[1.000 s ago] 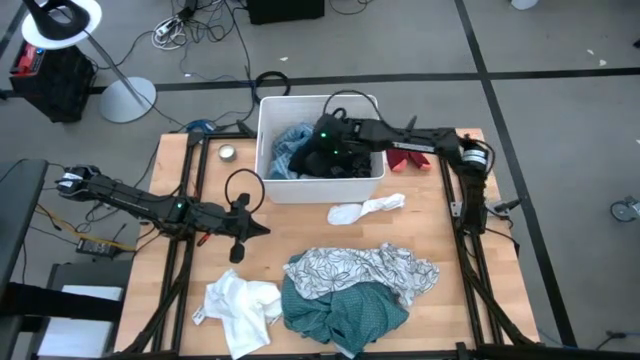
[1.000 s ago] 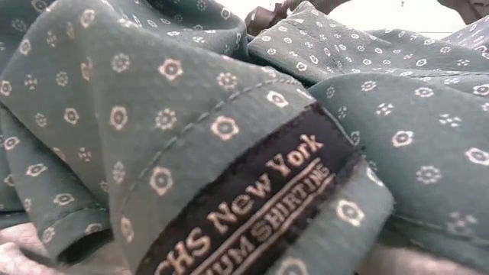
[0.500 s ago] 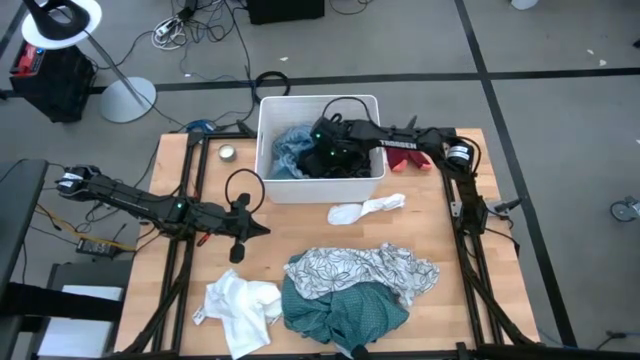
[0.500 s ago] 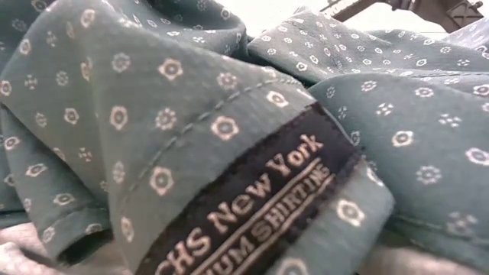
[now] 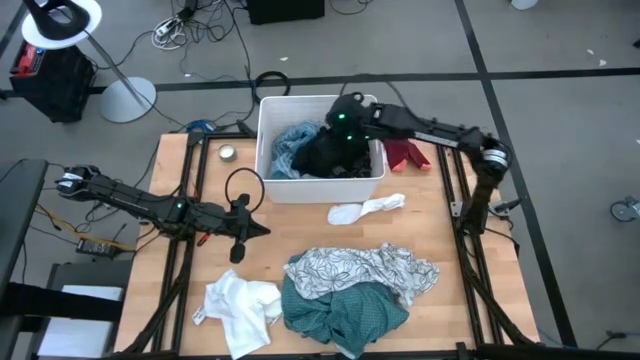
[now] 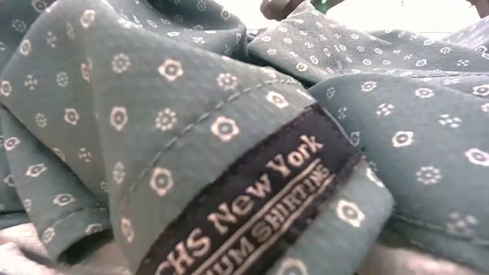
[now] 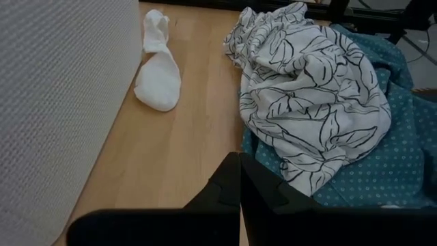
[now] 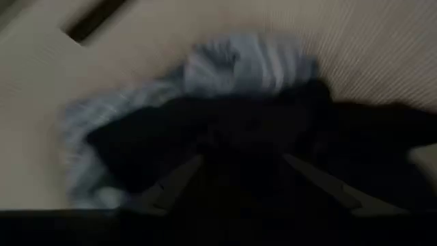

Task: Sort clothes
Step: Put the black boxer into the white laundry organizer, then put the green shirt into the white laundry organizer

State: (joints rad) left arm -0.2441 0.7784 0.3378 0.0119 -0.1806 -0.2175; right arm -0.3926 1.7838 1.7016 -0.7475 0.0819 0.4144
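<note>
The white bin (image 5: 268,150) at the table's far side holds a light blue garment (image 5: 292,148) and a black garment (image 5: 335,158). My right gripper (image 5: 343,118) hovers over the bin, open, its fingers (image 8: 176,183) spread above the black cloth (image 8: 239,130). My left gripper (image 5: 240,232) waits shut over the table's left half. A white sock (image 5: 366,209) lies in front of the bin. The leaf-print garment (image 5: 362,266) lies partly on the teal one (image 5: 345,312). A plain white garment (image 5: 240,306) is near the front left. A red garment (image 5: 405,153) lies right of the bin.
A small round tin (image 5: 227,152) sits left of the bin. In the low view the teal shirt (image 6: 191,114) with its dark label fills the picture. Bare wood (image 7: 184,157) lies between the sock (image 7: 158,68) and the leaf-print garment (image 7: 314,89).
My right gripper has opened and let go of the black garment, which now lies in the bin beside the light blue one. The gripper has risen and drawn back toward the bin's far right corner, its arm swinging toward the table's right edge.
</note>
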